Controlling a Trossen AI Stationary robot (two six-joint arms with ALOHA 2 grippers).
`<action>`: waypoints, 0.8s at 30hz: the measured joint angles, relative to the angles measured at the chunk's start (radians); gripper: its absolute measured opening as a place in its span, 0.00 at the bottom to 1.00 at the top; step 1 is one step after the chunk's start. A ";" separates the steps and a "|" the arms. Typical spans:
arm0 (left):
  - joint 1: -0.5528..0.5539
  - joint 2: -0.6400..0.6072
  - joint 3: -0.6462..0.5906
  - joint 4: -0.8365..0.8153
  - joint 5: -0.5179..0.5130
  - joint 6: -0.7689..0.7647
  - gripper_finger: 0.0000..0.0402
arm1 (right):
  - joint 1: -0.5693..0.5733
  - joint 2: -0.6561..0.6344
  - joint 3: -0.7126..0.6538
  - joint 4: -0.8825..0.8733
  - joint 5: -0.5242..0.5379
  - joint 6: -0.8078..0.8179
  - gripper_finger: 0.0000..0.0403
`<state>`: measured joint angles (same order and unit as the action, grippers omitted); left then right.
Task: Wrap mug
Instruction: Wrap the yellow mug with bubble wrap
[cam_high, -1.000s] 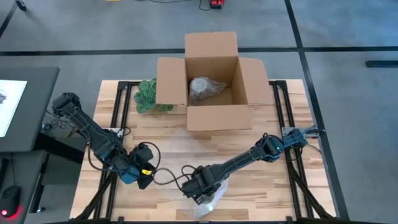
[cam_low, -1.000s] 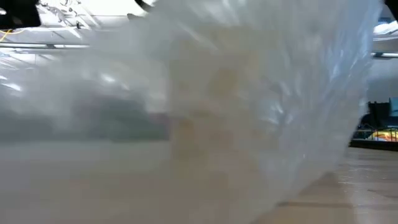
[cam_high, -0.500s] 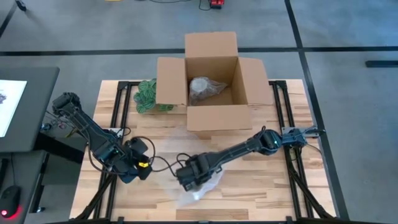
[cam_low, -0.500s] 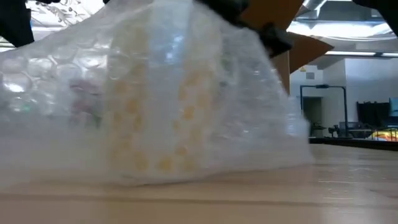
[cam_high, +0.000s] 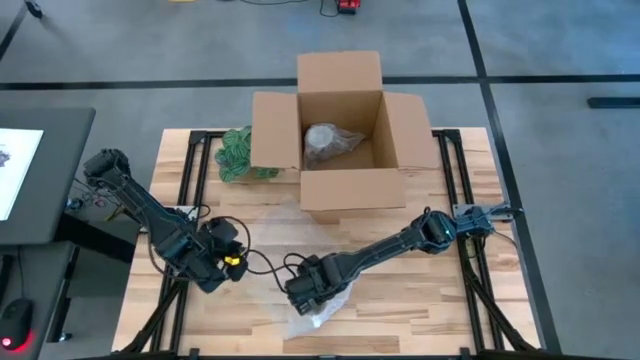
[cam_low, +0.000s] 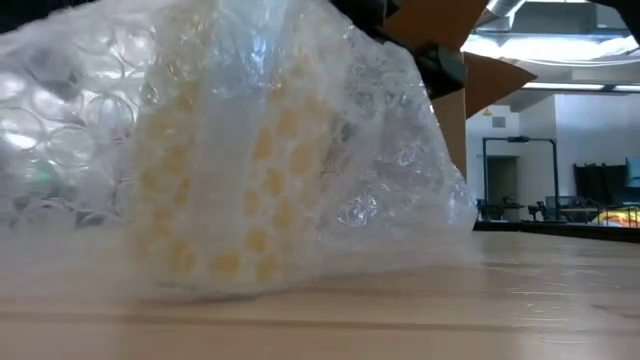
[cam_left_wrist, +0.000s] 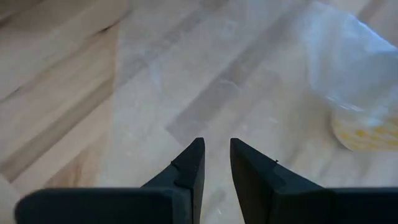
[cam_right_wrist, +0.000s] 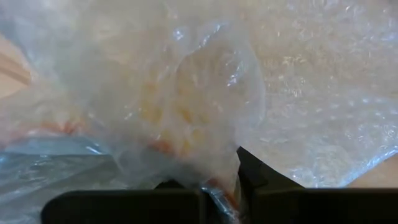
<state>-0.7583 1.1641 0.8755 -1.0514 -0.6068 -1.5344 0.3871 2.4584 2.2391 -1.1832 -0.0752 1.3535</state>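
One yellow mug (cam_low: 225, 190) swaddled in clear bubble wrap (cam_high: 318, 305) stands upright near the table's front edge, right gripper (cam_high: 304, 290) pinching its wrap; left gripper (cam_left_wrist: 214, 165) beside, fingers slightly apart.

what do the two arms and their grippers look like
Both arms are dark, jointed links running from table-edge bases. The left gripper has a yellow mark and a blue patch near the wrist, with a loose black cable beside it. Its fingers are dark, flat and tapered. The right gripper is all black.
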 joint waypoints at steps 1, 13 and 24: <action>0.014 0.000 -0.022 0.017 -0.001 -0.004 0.14 | 0.002 0.000 0.000 0.000 -0.002 0.000 0.02; 0.224 -0.007 -0.364 0.385 0.159 0.032 0.42 | 0.001 0.000 -0.002 0.028 -0.070 -0.081 0.02; 0.289 -0.010 -0.503 0.535 0.247 0.034 0.55 | -0.003 -0.011 -0.003 0.029 -0.097 -0.100 0.03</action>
<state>-0.4694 1.1543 0.3721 -0.5163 -0.3601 -1.5003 0.3843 2.4474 2.2360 -1.1540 -0.1721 1.2536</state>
